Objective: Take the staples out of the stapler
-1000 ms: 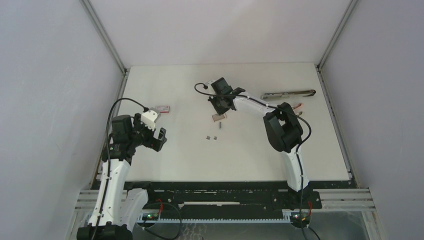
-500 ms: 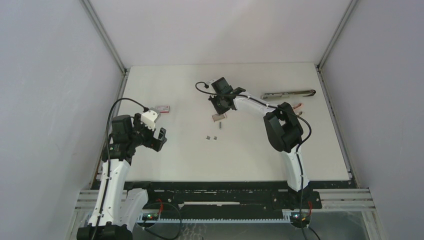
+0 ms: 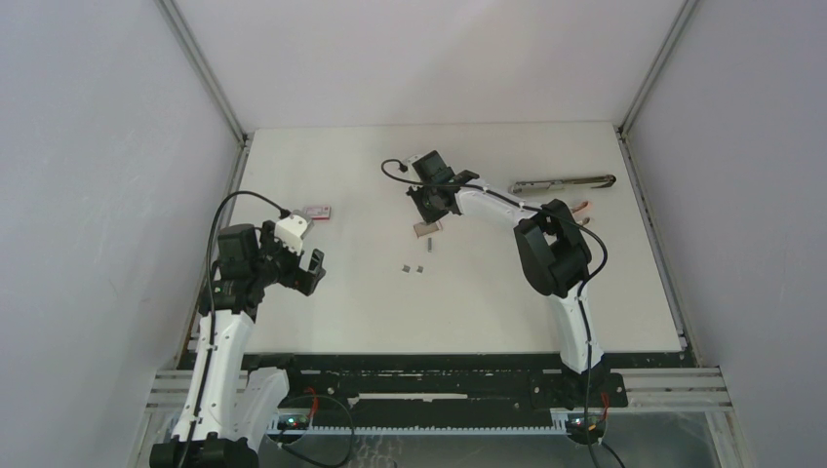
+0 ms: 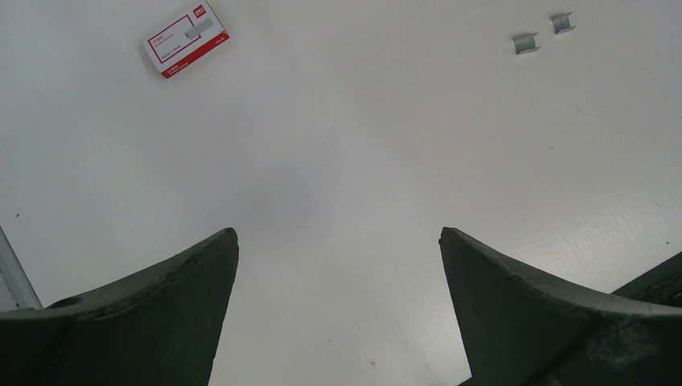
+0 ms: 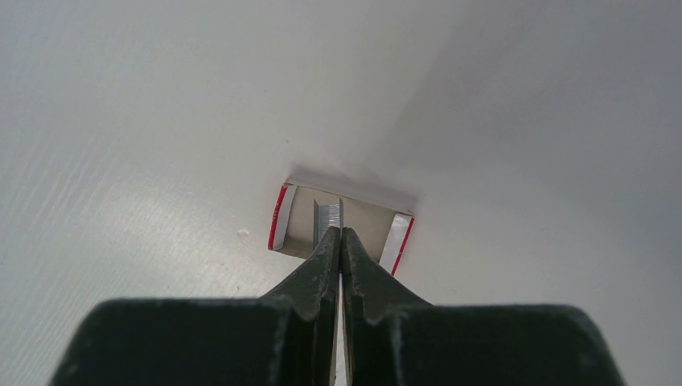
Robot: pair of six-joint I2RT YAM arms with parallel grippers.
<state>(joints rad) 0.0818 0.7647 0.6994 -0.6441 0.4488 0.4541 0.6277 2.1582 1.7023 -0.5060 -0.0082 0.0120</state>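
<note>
Nothing has moved: my right gripper stays pinched together at staples in the open box, centre; loose staples lie just nearer; stapler far right; my left gripper gapes, near left.

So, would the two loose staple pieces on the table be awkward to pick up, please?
Probably: the staple pieces are tiny and lie low, so a grip could slip off. They look light and would likely skid on the smooth table if nudged.

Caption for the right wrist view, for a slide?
Tips of the shut right gripper at a staple strip over an open red-and-white box.
</note>
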